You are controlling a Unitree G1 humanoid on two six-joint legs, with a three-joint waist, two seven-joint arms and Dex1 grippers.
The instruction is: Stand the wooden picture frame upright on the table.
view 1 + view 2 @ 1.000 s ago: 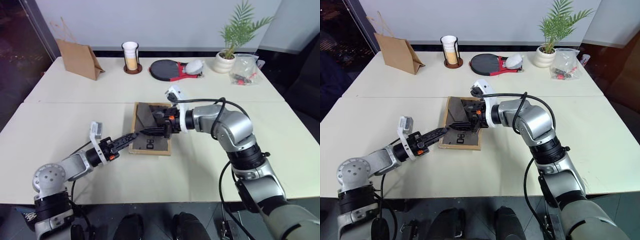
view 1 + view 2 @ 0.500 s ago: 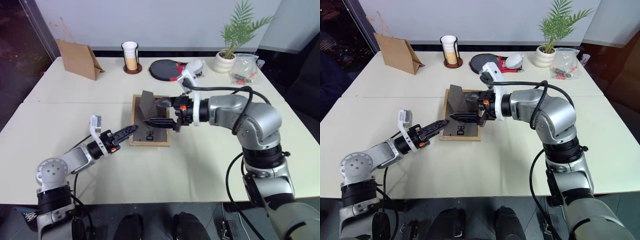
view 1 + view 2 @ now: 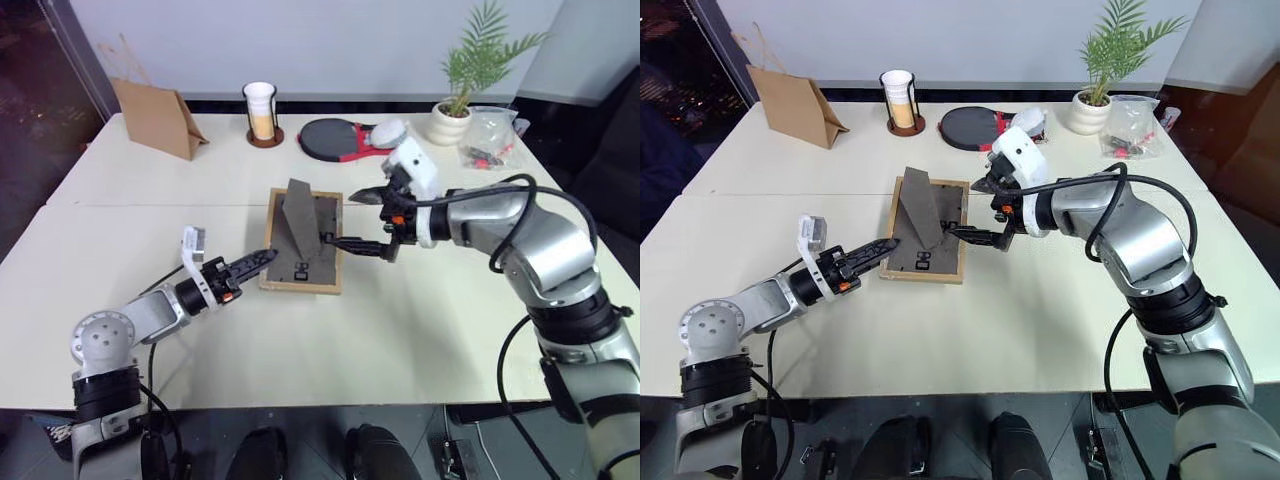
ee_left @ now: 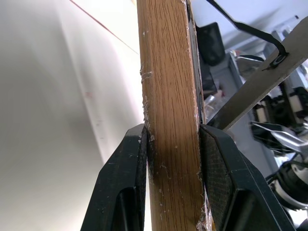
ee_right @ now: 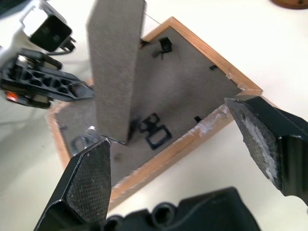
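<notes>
wooden picture frame [image 3: 303,244] face-down, long axis running away, stand raised, left tool [image 3: 263,259] clamping its edge, right tool [image 3: 358,220] wide

A pale grey wall [image 3: 330,45] runs behind the desk [image 3: 150,170], with a dark strip along its foot. On the left stands a dark glass panel [image 3: 40,100] in a dark frame, faint lights showing in it. On the right the wall meets a lighter grey slanted panel [image 3: 590,50] with dark space below it. The floor [image 3: 300,440] under the near edge is dark. Light is soft and even.
</notes>
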